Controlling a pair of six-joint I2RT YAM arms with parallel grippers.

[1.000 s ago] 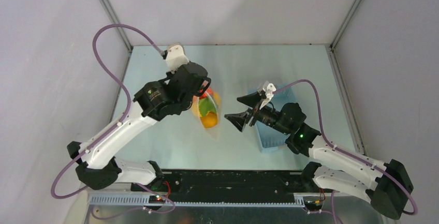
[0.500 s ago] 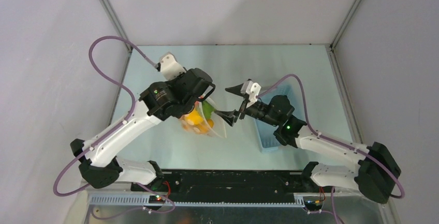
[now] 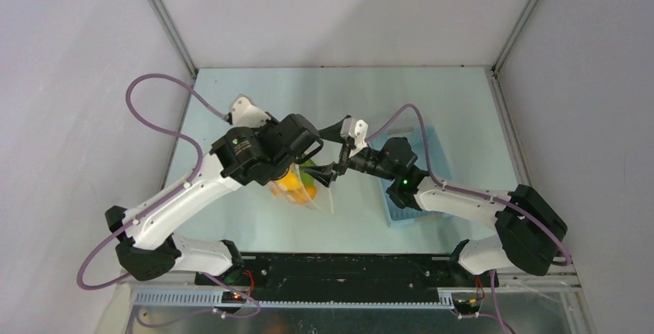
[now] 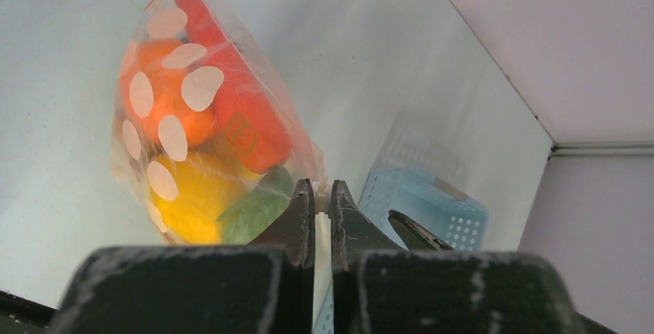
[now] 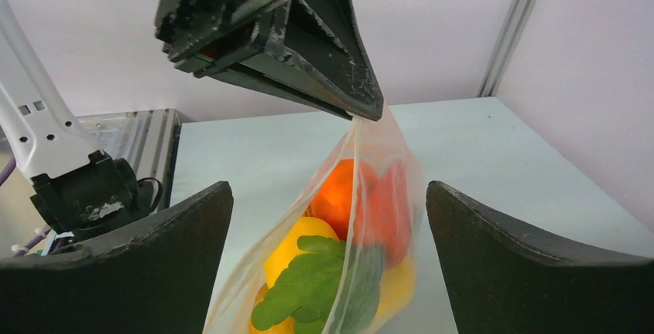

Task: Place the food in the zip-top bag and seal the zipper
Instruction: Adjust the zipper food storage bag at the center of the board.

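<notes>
My left gripper (image 3: 288, 136) is shut on the top edge of the zip-top bag (image 3: 302, 189), which hangs from it above the table. The bag (image 4: 193, 133) is clear with white dots and holds the food (image 5: 347, 241): orange, red, yellow and green pieces. In the left wrist view the white zipper strip (image 4: 322, 230) is pinched between my fingers. My right gripper (image 3: 333, 149) is open, its fingers (image 5: 501, 264) spread on both sides of the hanging bag (image 5: 339, 272), apart from it. The slider is not visible.
A light blue perforated basket (image 3: 401, 209) sits on the table to the right, partly under my right arm; it also shows in the left wrist view (image 4: 432, 210). Grey walls enclose the table on the left, back and right.
My left gripper has carried the bag slightly down. My right gripper has moved left, from beside the basket to around the bag, staying open.
</notes>
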